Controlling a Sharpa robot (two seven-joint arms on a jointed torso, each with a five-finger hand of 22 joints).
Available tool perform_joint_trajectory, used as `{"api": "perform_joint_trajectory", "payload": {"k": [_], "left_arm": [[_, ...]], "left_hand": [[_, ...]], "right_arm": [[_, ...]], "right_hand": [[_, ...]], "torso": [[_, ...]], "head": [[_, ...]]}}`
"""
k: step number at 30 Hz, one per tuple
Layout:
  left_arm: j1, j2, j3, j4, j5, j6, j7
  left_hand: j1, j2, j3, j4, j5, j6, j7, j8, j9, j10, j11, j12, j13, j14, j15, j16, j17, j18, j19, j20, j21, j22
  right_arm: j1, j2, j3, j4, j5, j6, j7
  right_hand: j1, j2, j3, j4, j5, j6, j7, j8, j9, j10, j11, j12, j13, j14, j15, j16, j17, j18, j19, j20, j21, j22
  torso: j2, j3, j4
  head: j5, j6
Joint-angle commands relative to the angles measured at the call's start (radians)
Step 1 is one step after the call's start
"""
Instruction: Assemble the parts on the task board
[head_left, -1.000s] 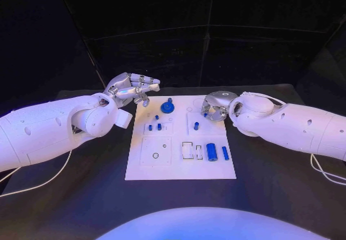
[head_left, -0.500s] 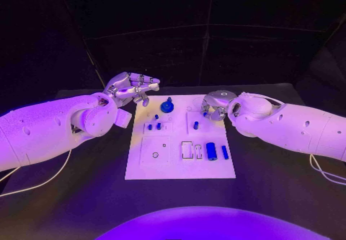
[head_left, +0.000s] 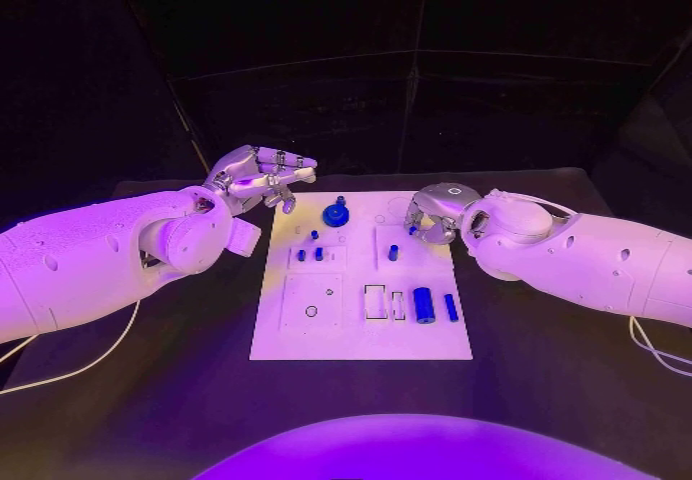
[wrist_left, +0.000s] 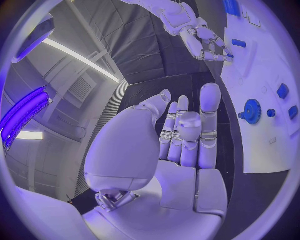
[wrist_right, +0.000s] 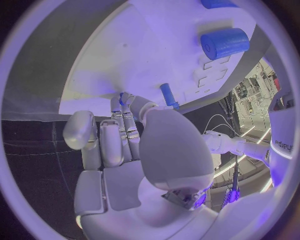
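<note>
Hovering off the task board (head_left: 361, 335) far-left corner, left hand (head_left: 263, 178) fingers loosely spread, empty; right hand (head_left: 431, 213) pinches small blue part (wrist_right: 121, 98)

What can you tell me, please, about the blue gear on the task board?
The blue gear is a small toothed wheel of what looks like matte blue plastic, with a raised hub at its middle. It sits near the far edge of the white task board, left of centre. The left wrist view shows its teeth clearly. Nothing touches it: the left hand hovers to its left, off the board, and the right hand works further right.
</note>
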Motion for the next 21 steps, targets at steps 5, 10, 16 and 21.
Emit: {"api": "perform_joint_trajectory", "payload": {"k": [5,10,16,21], "left_arm": [[0.001,-0.003,0.001,-0.003,0.006,0.012,0.004],[0.001,-0.004,0.001,-0.006,0.006,0.012,0.004],[0.001,-0.006,0.001,-0.009,0.006,0.011,0.005],[0.001,-0.007,0.001,-0.013,0.006,0.01,0.007]], "left_hand": [[0.006,0.008,-0.002,-0.006,-0.001,-0.007,-0.001,0.003,-0.001,-0.006,-0.002,0.004,0.002,-0.008,-0.002,-0.003,-0.001,0.011,-0.007,0.0,-0.004,-0.001],[0.007,0.008,-0.002,-0.006,-0.001,-0.007,0.0,0.003,-0.001,-0.006,-0.001,0.004,0.002,-0.006,-0.002,-0.001,0.005,0.011,-0.006,0.0,-0.001,0.002],[0.008,0.009,-0.002,-0.007,-0.001,-0.007,0.0,0.003,-0.001,-0.006,-0.001,0.004,0.002,-0.006,-0.002,0.0,0.006,0.01,-0.005,0.0,0.0,0.003],[0.008,0.009,-0.002,-0.007,-0.001,-0.007,0.0,0.003,-0.001,-0.006,-0.001,0.004,0.002,-0.006,-0.002,0.0,0.006,0.01,-0.005,0.0,0.0,0.003]], "right_arm": [[0.002,-0.017,0.001,0.021,-0.001,-0.064,-0.003],[0.003,-0.037,0.001,0.048,0.014,-0.07,-0.003],[0.003,-0.072,0.002,0.105,0.036,-0.078,-0.004],[0.007,-0.105,0.009,0.186,0.055,-0.097,0.001]], "right_hand": [[-0.013,-0.002,0.0,0.004,-0.007,0.009,-0.001,0.002,0.001,0.008,0.002,-0.006,-0.001,0.045,-0.005,-0.003,0.0,-0.007,0.008,-0.001,0.005,0.004],[-0.014,-0.002,-0.001,0.004,-0.007,0.009,-0.001,0.002,0.001,0.007,0.002,-0.006,-0.001,0.045,-0.005,-0.002,0.001,-0.008,0.008,-0.001,0.006,0.004],[-0.014,-0.003,0.0,0.004,-0.006,0.008,-0.002,0.002,0.0,0.007,0.002,-0.007,-0.002,0.046,-0.005,-0.002,0.001,-0.008,0.008,-0.001,0.006,0.005],[-0.012,-0.003,0.001,0.001,0.0,0.009,-0.003,0.001,0.0,0.008,0.001,-0.007,-0.002,0.046,-0.006,-0.001,0.001,-0.008,0.01,-0.002,0.009,0.009]], "torso": [[0.0,-0.0006,-0.0005],[-0.001,-0.0014,-0.0002],[-0.001,-0.0018,0.0015],[-0.001,-0.002,-0.0003]], "head": [[0.0,0.002],[0.0,0.002],[0.001,0.004],[0.005,0.008]]}}
